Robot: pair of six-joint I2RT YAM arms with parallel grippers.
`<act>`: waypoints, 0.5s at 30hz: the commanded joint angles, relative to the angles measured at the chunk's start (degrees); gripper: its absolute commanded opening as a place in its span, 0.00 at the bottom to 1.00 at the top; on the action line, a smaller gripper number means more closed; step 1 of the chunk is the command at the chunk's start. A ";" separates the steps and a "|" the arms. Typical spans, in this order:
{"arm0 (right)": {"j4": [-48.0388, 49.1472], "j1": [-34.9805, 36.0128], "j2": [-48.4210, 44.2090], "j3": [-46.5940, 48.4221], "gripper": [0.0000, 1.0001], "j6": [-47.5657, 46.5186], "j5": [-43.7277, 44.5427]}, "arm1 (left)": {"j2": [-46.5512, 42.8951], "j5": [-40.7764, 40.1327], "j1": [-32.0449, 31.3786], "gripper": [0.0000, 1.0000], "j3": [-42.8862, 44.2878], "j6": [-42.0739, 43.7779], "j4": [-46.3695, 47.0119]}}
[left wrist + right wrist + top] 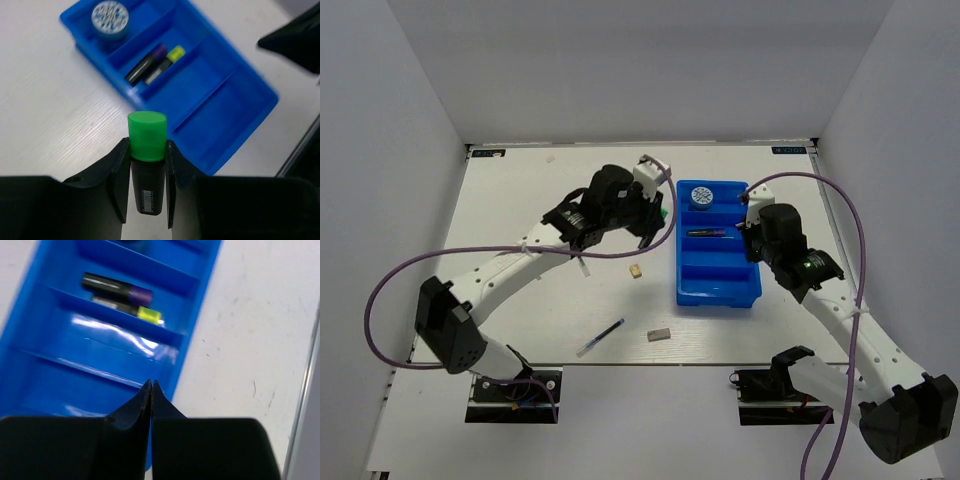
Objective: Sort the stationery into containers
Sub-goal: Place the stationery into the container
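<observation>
Green highlighter (146, 135): pinched by the left gripper (146, 162), cap leading, above the counter (60, 115) beside the blue tray (240, 125), likely to join the two highlighters (145, 66).
Right gripper (151, 390): closed, empty, over the tray's right rim.

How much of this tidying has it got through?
Done: round disc, purple highlighter and yellow highlighter lie in the blue tray. In hand: left gripper holds the green highlighter. Left: tan eraser, grey eraser and dark pen on the table.

Green-capped highlighter (147, 170) clamped in jaws, blue tray (215, 100) beyond
</observation>
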 commanded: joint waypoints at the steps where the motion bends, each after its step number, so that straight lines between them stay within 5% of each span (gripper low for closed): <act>1: 7.45 -2.39 -1.84 -3.36 0.00 3.41 8.03 | 7.40 8.65 -0.18 0.00 3.67 -9.06 10.92; 8: 12.90 -6.97 -4.84 -9.08 0.00 4.12 8.74 | 24.78 6.46 -2.81 0.00 10.89 -9.09 33.13; 15: 14.22 -10.22 -5.37 -10.94 0.00 3.59 7.24 | 40.02 11.99 -2.55 0.00 30.20 -3.47 26.14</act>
